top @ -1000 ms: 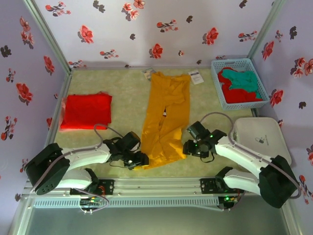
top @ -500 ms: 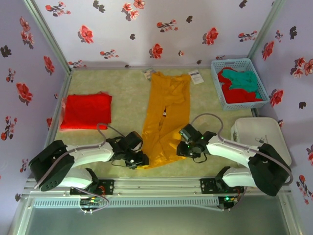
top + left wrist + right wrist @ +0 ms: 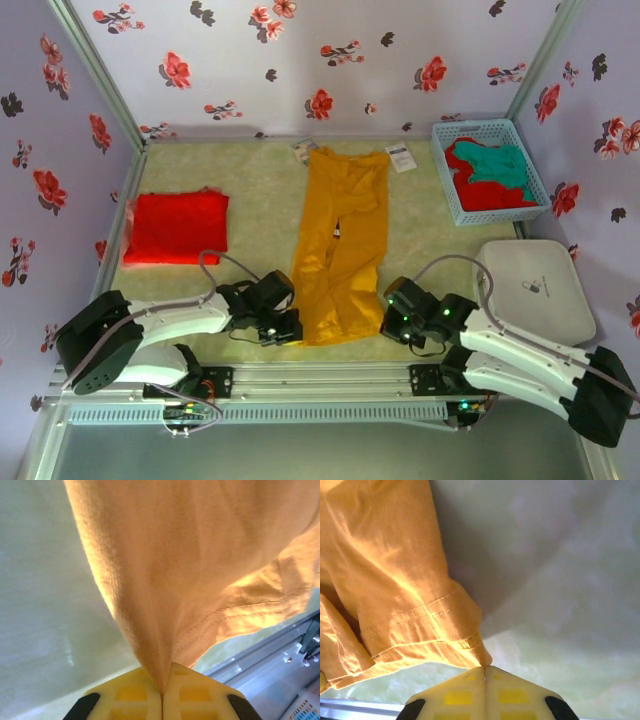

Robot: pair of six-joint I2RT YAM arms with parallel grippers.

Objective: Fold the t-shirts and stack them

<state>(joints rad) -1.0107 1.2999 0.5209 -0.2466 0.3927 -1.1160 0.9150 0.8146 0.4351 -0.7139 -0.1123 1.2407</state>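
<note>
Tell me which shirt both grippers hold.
The yellow shirt: left gripper and right gripper pinch its near hem. The red shirt lies folded at left; other shirts sit in the basket.

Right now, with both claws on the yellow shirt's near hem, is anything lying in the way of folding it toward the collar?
Nothing visible does. The left claw and right claw pinch the yellow shirt at its hem corners; its top is bare. Two paper cards flank the collar.

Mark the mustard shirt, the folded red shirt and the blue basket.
mustard-yellow t-shirt point(image 3: 350, 205): top external view, mid-length of the long folded cloth.
folded red t-shirt point(image 3: 177, 227): top external view, centre of its top face.
blue mesh basket point(image 3: 443, 172): top external view, its left wall.
</note>
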